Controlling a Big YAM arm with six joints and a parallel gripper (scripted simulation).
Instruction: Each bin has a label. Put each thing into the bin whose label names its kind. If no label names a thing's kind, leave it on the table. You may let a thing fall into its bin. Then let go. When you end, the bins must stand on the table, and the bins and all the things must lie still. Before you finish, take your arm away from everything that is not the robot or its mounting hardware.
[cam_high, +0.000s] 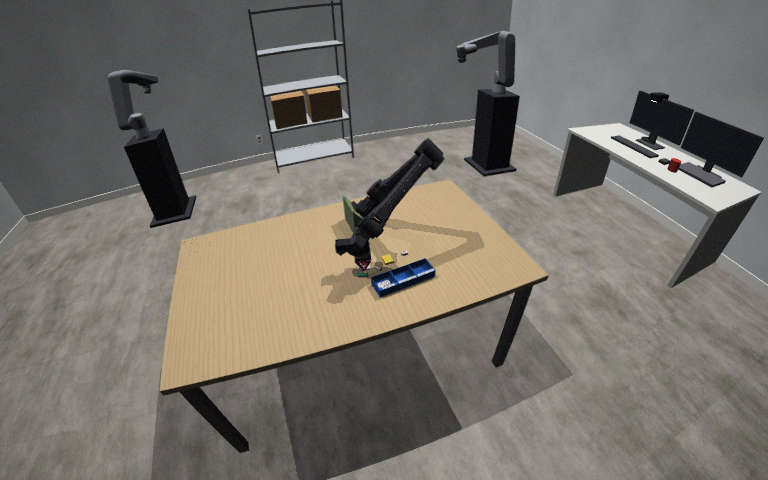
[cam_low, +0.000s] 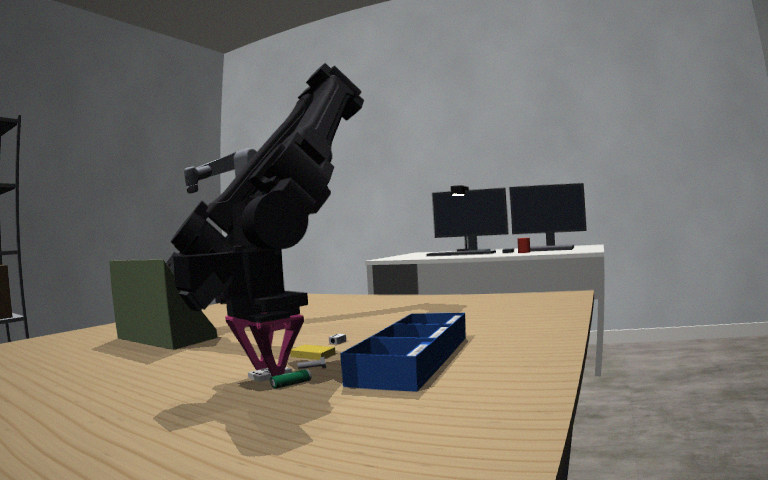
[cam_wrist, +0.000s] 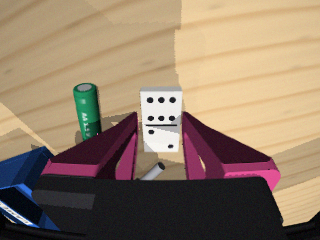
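Arm bent forward and down, wrist vertical. Gripper (cam_wrist: 160, 135) points straight down at table level. Magenta fingers partly closed with a narrow gap between them, not clamped.

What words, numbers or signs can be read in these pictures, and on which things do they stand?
Domino: no words, only black pips, six on one half; the other half is partly hidden.
Green battery: pale marks along its side, too blurred to read.
Blue bin: white labels on its dividers, too small to read.
Nothing else bears readable text.
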